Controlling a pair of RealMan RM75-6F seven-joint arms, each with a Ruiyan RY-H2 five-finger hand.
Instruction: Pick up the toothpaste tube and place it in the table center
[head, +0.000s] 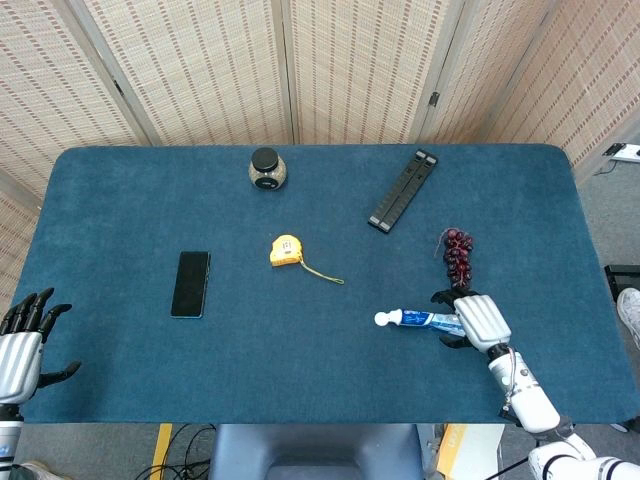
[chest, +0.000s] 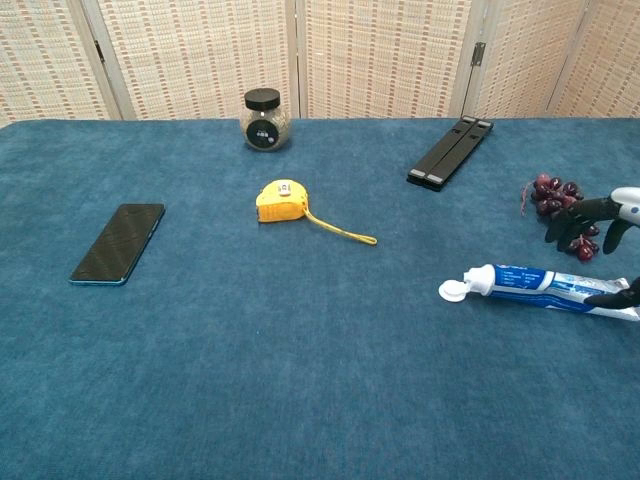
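Note:
The toothpaste tube (head: 422, 320) lies flat on the blue cloth at the right front, its white cap pointing left; the chest view shows the same tube (chest: 540, 284). My right hand (head: 480, 320) hovers over the tube's tail end, fingers spread and holding nothing. In the chest view its dark fingers (chest: 590, 210) reach in from the right edge above the tube, and the thumb (chest: 615, 297) sits by the tube's near side. Whether the hand touches the tube cannot be told. My left hand (head: 22, 345) stays off the table's front left corner, fingers apart and empty.
Purple grapes (head: 458, 258) lie just behind the right hand. A yellow tape measure (head: 286, 250) sits near the table's middle, a black phone (head: 190, 283) to its left. A small jar (head: 266, 168) and a black folded bar (head: 403, 190) stand at the back.

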